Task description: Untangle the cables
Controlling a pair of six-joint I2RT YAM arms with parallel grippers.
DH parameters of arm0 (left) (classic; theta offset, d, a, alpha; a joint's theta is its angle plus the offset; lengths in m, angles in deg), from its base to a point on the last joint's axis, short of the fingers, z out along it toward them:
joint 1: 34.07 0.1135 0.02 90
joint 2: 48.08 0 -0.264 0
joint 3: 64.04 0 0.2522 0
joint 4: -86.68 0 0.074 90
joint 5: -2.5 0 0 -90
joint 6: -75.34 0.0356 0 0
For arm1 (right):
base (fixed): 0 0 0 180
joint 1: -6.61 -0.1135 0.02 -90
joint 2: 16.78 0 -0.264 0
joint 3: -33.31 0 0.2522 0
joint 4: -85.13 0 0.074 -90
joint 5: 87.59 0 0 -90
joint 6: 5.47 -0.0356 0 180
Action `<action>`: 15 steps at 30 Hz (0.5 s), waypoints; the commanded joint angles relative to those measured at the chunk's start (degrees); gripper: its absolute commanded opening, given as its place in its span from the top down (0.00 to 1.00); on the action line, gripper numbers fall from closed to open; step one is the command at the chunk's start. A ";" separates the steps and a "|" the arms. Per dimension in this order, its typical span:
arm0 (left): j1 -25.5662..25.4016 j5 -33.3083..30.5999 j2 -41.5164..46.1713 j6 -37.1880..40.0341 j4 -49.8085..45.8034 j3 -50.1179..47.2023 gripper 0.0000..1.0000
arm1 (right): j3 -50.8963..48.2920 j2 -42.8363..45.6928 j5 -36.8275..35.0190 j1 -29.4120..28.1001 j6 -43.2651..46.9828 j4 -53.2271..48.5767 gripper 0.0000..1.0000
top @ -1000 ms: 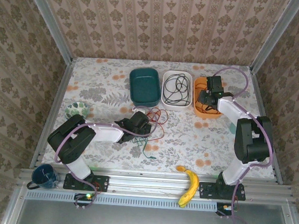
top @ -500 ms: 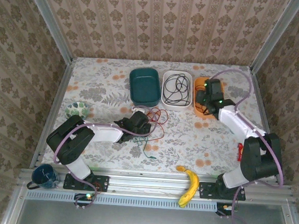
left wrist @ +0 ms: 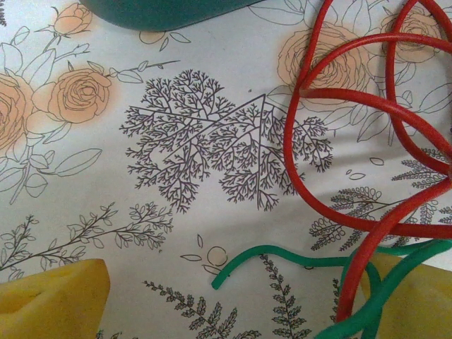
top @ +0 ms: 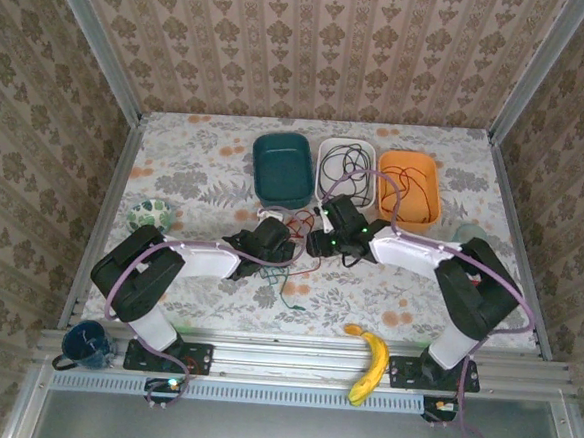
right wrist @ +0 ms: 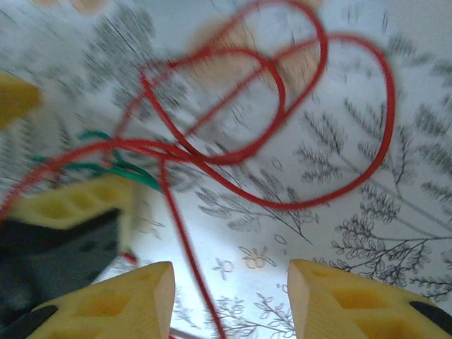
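Red loops mark the tangle in the overhead view. The thin red wire cable (top: 309, 228) lies spread on the floral tabletop (top: 196, 152), caught up with a thin green wire cable (top: 285, 289) that trails toward the near edge. The left gripper (top: 285, 247) sits at the tangle's left side and the right gripper (top: 313, 243) at its right, both close in. Behind them stand three bins:
- a deep teal plastic bin (top: 283, 168), bare inside;
- a white rectangular bin (top: 323, 176) holding a coiled thin black cable (top: 348, 168);
- an orange plastic bin (top: 413, 182) holding a thin dark red cable.

In the left wrist view the jaws are apart, with yellow fingers (left wrist: 49, 300) low in both corners. Green and red strands cross over the right-hand finger, and the red loops spread ahead and to the right.

The right wrist view is blurred. Its jaws are also apart, and one red strand runs lengthwise down between its own yellow fingers (right wrist: 120, 304). Closing on that strand looks like the next move.
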 commanded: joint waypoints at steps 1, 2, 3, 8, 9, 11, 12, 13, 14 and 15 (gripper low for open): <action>-0.20 -1.47 0.41 -0.82 -0.60 -0.10 0.07 | 2.06 -2.54 1.87 0.17 -1.40 -1.71 0.59; -0.22 -1.64 0.58 -0.93 -0.60 -0.32 0.07 | 2.11 -2.74 1.80 0.17 -1.82 -1.53 0.68; -0.23 -1.80 0.74 -1.06 -0.60 -0.45 0.07 | 2.06 -2.45 1.29 0.21 -2.20 -1.35 0.80; -0.08 -1.70 0.79 -1.24 -0.60 -0.90 0.08 | 0.48 4.35 -4.73 0.75 -2.47 0.21 1.00; -0.05 -1.60 0.62 -1.34 -0.57 -0.81 0.08 | 0.26 6.38 -6.99 0.99 -2.63 0.20 1.00; 0.20 -1.33 0.18 -1.52 -0.59 -0.74 0.08 | 0.14 10.01 -10.59 1.75 -2.78 0.00 1.00; 0.41 -1.15 -0.10 -1.56 -0.51 -0.68 0.08 | 0.12 11.79 -12.66 2.20 -3.10 -0.09 1.00; 0.53 -1.07 -0.32 -1.64 -0.58 -0.59 0.08 | 0.29 13.59 -14.55 2.76 -3.21 -0.25 1.00; 0.63 -0.98 -0.53 -1.76 -0.60 -0.47 0.08 | 0.35 15.08 -15.98 3.31 -3.28 -0.12 1.00; 0.77 -0.85 -0.72 -1.83 -0.65 -0.42 0.08 | 0.44 16.28 -17.49 4.01 -3.30 0.04 1.00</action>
